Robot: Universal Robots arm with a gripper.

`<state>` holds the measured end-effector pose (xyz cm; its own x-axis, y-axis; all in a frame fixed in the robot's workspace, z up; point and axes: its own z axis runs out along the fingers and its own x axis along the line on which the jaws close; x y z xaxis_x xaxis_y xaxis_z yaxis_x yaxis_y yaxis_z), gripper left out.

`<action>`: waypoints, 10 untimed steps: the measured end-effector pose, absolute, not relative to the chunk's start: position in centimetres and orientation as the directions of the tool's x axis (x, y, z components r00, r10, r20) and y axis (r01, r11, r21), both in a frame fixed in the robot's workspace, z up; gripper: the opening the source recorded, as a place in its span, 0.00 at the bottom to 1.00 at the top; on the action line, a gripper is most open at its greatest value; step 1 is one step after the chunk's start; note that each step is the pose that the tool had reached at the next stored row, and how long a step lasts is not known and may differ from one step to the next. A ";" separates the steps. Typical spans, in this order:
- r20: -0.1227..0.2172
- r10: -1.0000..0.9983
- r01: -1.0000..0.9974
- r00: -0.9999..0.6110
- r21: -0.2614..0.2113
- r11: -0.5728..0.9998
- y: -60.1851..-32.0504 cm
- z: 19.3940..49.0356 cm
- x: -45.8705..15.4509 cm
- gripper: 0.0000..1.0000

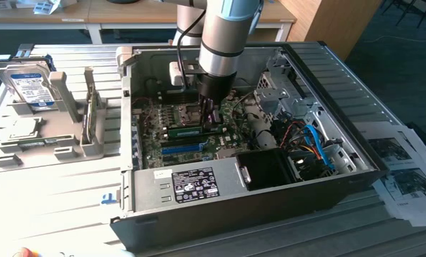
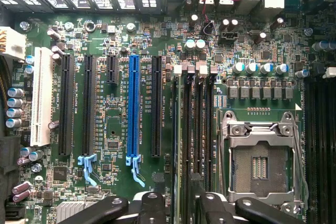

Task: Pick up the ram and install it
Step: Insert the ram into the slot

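- My claw (image 1: 213,119) is down inside the case (image 1: 148,188), hanging over the middle of the board (image 2: 111,121). The fingers (image 2: 247,207) look splayed wide and I don't see anything pinched between them, so I'd call it open and empty.
- The ram (image 1: 187,130) is just beside the claw, standing on edge in one of the slots (image 2: 197,129). That's about mid-board, between the socket (image 2: 258,163) and the blue slot (image 2: 134,108). It looks seated to me, but I can't tell if the end clips are snapped shut.
- How it handles, my guess:
  - It's super light, a stiff thin stick with basically no flex.
  - The flat faces are kinda slick.
  - The chips and the contact edge are the fragile bits.
- Where I'd grab it: pinch across the two flat faces near the middle of the long top edge. That way it sits level and any push goes down evenly, with the pads well off the contacts.
- The socket next door is open with nothing in it, so there are bare pins close by. Not a place to be sloppy.
- Further out, off the case toward the exterior view's left, there's the tray (image 1: 62,107). The hard drive (image 1: 28,85) stands in it, well apart from me.
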<state>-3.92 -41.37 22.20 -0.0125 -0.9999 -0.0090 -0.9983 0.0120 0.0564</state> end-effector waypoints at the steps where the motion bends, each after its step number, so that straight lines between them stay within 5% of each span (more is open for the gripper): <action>1: -0.009 -1.000 -0.998 -0.013 0.056 0.012 -41.4 22.2 -3.9 0.31; 10: -0.009 -1.000 -0.998 -0.013 0.056 0.012 -41.4 22.7 -3.9 0.31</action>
